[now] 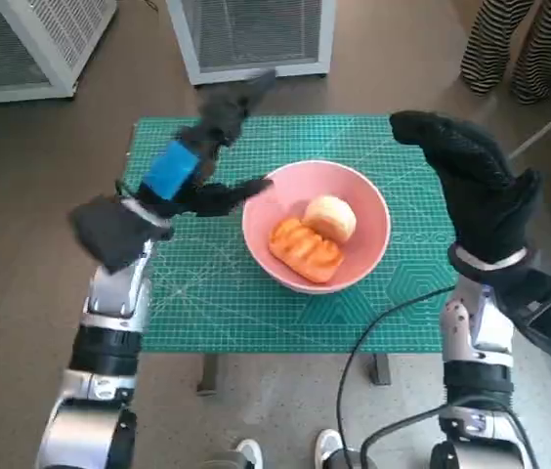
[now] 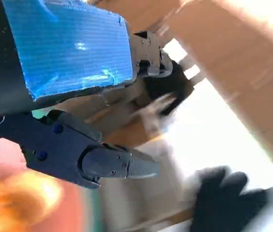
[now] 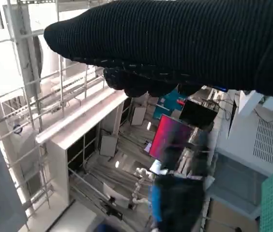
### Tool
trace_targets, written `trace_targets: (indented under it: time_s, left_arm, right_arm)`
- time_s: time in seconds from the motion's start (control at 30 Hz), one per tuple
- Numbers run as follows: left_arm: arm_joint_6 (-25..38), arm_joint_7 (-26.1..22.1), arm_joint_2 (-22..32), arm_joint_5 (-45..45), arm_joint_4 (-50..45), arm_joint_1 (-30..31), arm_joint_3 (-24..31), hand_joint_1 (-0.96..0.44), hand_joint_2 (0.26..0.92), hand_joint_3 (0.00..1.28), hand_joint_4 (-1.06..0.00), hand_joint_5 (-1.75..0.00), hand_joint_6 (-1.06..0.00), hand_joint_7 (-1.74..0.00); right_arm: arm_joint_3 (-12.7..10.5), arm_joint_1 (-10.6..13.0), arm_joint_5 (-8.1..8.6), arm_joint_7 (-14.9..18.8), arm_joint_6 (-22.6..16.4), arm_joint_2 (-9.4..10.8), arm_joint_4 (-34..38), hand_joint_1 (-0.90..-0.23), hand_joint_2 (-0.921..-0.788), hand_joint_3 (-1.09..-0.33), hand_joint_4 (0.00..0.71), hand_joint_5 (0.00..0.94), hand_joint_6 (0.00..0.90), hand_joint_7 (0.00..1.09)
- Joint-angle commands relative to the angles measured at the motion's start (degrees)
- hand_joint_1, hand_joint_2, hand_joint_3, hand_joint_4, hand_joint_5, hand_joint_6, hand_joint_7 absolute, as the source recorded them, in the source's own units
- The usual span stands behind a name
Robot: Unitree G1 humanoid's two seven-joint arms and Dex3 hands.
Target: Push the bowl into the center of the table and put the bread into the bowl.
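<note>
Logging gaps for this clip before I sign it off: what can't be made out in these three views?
- Left hand, head view: motion blur smears its fingers, so contact with the pink bowl rim is unclear.
- Bread, left wrist view: only an orange blur at the edge.
- Right hand: the palm side is hidden in the head view; in the right wrist view the glove shows only as a dark band.

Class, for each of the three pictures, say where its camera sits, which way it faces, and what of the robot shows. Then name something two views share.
Head view: from the robot's head, steeply down at the green mat, the pink bowl with two breads; both forearms, left hand and right hand show.
Left wrist view: behind the left hand, its blue tape and black fingers showing; blurred.
Right wrist view: behind the right hand, facing out into the room; the glove shows.
Shared: the left hand's blue tape, in head and left wrist views.
</note>
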Motion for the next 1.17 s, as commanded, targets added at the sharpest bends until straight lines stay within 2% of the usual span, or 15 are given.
trace_targets:
  time_s: [0.03,0.2,0.57,0.77,0.93,1.17]
  left_arm:
    - [0.1,0.6,-1.9,-5.7,-4.6,3.9,3.7,-0.62,0.921,0.45,-0.15,-0.04,0.00,-0.56]
    - [-0.5,0.2,-2.0,-8.8,-6.6,6.9,6.4,-0.64,0.921,0.42,-0.16,-0.05,0.00,-0.59]
    - [0.9,-1.4,-2.0,-13.9,-9.0,9.5,9.0,-0.63,0.921,0.32,-0.18,-0.02,-0.04,-0.50]
    - [1.1,-1.3,-2.1,-14.2,-9.7,10.2,9.1,-0.63,0.921,0.30,-0.20,-0.02,-0.09,-0.46]
    - [0.5,-1.5,-1.8,-13.4,-10.2,10.7,8.8,-0.65,0.921,0.30,-0.20,-0.02,-0.11,-0.44]
    - [-1.3,-1.2,-1.4,-10.6,-10.1,10.9,8.1,-0.64,0.921,0.31,-0.20,-0.01,-0.11,-0.43]
  right_arm:
    - [0.6,-0.2,-0.74,-0.8,1.5,0.1,-0.4,-0.601,-0.921,-0.643,0.240,0.000,0.024,0.56]
    - [1.0,-0.6,-1.28,-1.8,2.2,0.5,-0.8,-0.603,-0.921,-0.639,0.243,0.002,0.023,0.58]
    - [2.4,-0.8,-3.29,-4.8,3.0,1.4,-2.1,-0.611,-0.921,-0.637,0.253,0.004,0.009,0.64]
    - [3.0,-0.7,-4.83,-6.3,3.0,1.6,-2.7,-0.604,-0.921,-0.656,0.251,0.003,0.001,0.66]
    - [3.4,-0.4,-5.76,-7.4,3.2,1.6,-3.9,-0.590,-0.921,-0.681,0.251,0.002,-0.001,0.63]
    - [3.7,-0.4,-6.03,-8.2,3.5,1.3,-4.6,-0.591,-0.921,-0.691,0.249,0.001,-0.001,0.61]
